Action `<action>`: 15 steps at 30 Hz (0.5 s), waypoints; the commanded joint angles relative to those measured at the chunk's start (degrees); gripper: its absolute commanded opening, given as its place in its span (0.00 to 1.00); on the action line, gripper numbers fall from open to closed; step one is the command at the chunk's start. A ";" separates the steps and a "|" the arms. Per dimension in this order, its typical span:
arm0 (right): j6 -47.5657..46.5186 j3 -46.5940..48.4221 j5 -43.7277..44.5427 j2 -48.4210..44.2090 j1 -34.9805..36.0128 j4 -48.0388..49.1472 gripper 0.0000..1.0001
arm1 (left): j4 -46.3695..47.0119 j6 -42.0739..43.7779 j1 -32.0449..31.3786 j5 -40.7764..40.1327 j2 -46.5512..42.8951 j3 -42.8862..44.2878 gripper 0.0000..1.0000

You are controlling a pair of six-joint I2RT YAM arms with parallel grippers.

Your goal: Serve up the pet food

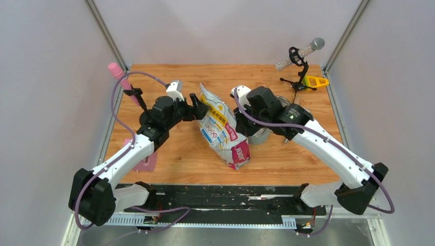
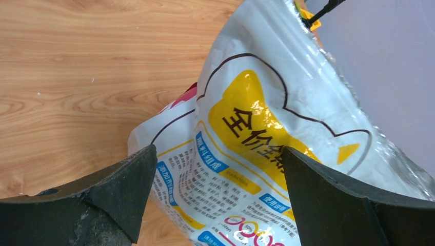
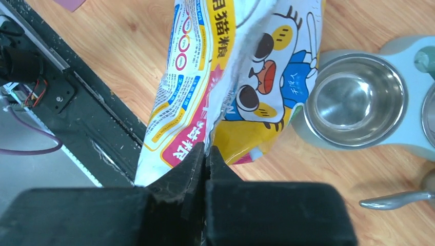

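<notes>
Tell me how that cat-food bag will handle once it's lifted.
The bag has creased, glossy film, so it looks floppy and probably slippery. Pinched only at its edge by the right pincer, it may sag or twist.

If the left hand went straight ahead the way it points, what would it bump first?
The cat food bag. The open left hand points right at its white and yellow printed side; it likely meets that first, though the gap is hard to judge.

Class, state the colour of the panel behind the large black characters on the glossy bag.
Yellow, on the glossy white bag; clearest in the left wrist view.
</notes>
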 commanded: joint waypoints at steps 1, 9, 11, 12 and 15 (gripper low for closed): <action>-1.53 -9.60 1.17 -11.34 -0.39 8.47 0.00 | 3.32 -2.59 1.12 -1.10 -0.56 -0.37 0.99; -6.96 -39.29 -22.77 -34.11 -0.52 47.10 0.00 | 2.56 -3.45 2.09 3.06 0.75 1.85 0.99; -6.68 -38.98 -21.79 -33.29 -0.58 47.59 0.00 | 2.11 -3.63 2.09 4.71 0.30 2.23 0.99; -6.57 -38.58 -21.94 -32.20 -0.57 47.49 0.00 | 1.81 -3.90 2.09 6.22 -0.27 2.42 1.00; -6.08 -37.81 -22.02 -30.20 -0.58 47.69 0.00 | 0.37 -3.80 2.09 10.29 -1.65 3.04 1.00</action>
